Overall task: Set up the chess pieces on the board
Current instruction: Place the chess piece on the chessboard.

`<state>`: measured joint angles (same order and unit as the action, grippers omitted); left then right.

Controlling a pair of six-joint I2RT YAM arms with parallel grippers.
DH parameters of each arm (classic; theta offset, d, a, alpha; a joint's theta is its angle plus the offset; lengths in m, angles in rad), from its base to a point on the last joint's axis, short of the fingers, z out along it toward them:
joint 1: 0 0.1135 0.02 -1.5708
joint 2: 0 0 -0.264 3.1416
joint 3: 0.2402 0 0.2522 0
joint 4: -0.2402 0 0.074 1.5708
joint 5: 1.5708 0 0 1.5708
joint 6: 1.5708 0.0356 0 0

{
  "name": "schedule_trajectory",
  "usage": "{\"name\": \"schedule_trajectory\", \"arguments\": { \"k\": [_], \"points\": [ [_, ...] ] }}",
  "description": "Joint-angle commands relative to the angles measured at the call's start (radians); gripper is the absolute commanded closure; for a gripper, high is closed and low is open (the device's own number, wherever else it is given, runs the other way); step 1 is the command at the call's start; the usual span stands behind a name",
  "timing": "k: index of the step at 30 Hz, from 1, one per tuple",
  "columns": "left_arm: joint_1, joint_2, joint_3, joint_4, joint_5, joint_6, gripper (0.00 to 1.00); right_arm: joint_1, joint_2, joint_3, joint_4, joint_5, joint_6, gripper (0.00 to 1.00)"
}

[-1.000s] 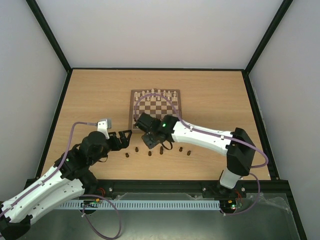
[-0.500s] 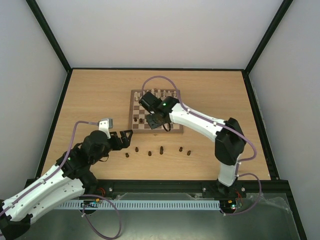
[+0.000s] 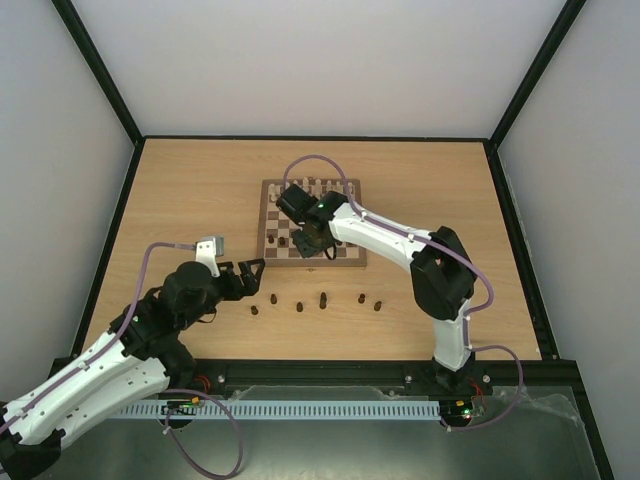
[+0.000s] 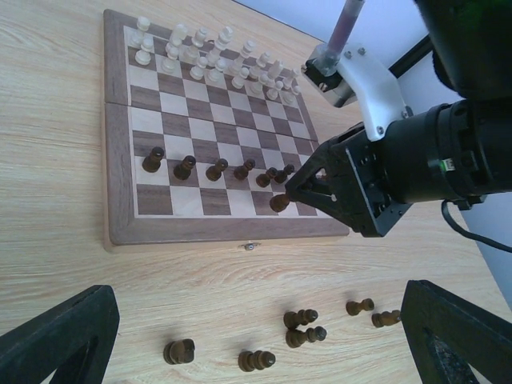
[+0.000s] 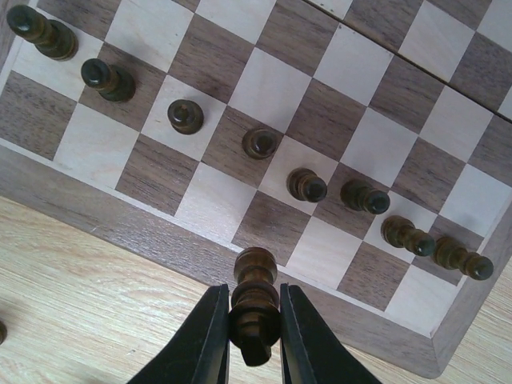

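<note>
The left gripper (image 3: 243, 270) hovers low over the table (image 3: 180, 190), near the board's near-left corner, and its jaws stand wide apart with nothing between them. Just to its right, the loose dark pieces (image 4: 256, 361) stand on the table in front of the board. Six can be counted in the left wrist view, all of them standing upright.

On the board (image 4: 120, 232), eight dark pawns (image 5: 260, 143) stand upright in one line on the second row from the near edge. The cream pieces (image 4: 208, 56) fill two rows at the far edge.

The right gripper (image 5: 254, 292) is over the near edge of the board, and its jaws are clamped on one dark piece (image 5: 256, 264). The long axis of this piece runs along the fingers. One end sticks out past the fingertips toward the board's border. It is not clear which end is the head.
</note>
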<state>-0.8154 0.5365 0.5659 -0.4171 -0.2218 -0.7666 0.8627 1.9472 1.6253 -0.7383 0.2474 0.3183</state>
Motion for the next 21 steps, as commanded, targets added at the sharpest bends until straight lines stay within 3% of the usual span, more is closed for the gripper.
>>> {"name": "schedule_trajectory", "arguments": {
  "k": [1,21],
  "points": [
    [-0.005,-0.017,0.019,0.014,-0.005,0.015,0.01,-0.016,0.021,0.019,-0.027,-0.013,-0.013,0.85],
    [-0.005,0.007,-0.004,0.037,-0.003,0.010,0.01,-0.027,0.107,0.088,0.011,-0.105,-0.033,0.85]
  ]
}}
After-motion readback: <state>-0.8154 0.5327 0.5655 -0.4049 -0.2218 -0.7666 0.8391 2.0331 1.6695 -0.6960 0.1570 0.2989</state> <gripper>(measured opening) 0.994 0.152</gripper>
